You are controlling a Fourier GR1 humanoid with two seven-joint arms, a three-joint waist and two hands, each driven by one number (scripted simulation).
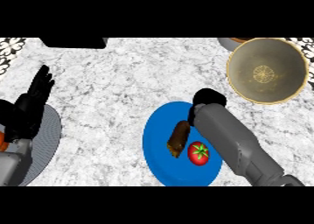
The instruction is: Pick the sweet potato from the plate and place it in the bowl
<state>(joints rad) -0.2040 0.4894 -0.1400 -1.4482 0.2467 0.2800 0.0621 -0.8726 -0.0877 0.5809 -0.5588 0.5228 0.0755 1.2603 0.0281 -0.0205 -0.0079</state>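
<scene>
The sweet potato [179, 138] lies on the blue plate [160, 168], a brown, stubby, somewhat tapered piece with a darker end toward the upper right and a paler, yellowish cut edge at its lower left. It rests lengthwise on a slant, left of the plate's middle. Just beside it, to the lower right, sits a red tomato [198, 153] with a green stem; the two look near enough to touch, though I cannot tell for sure.

The right hand [208, 99] shows as a black lump at the plate's upper rim, above the sweet potato's darker end, with its grey forearm crossing the plate's right side. Its fingers are hidden from this angle, so I cannot tell whether they are spread or curled, nor whether they touch the sweet potato.

The risk from here is the tomato: a grasp coming down at the near end could nudge it or catch it along with the sweet potato. The rounded skin may also slip out of a pinch at the tip.

The bowl [297, 59], tan with a gold rim, stands well apart at the table's [114, 87] upper right. The left hand [26, 107] rests open at the left edge, fingers up, over a grey plate [49, 135].
</scene>
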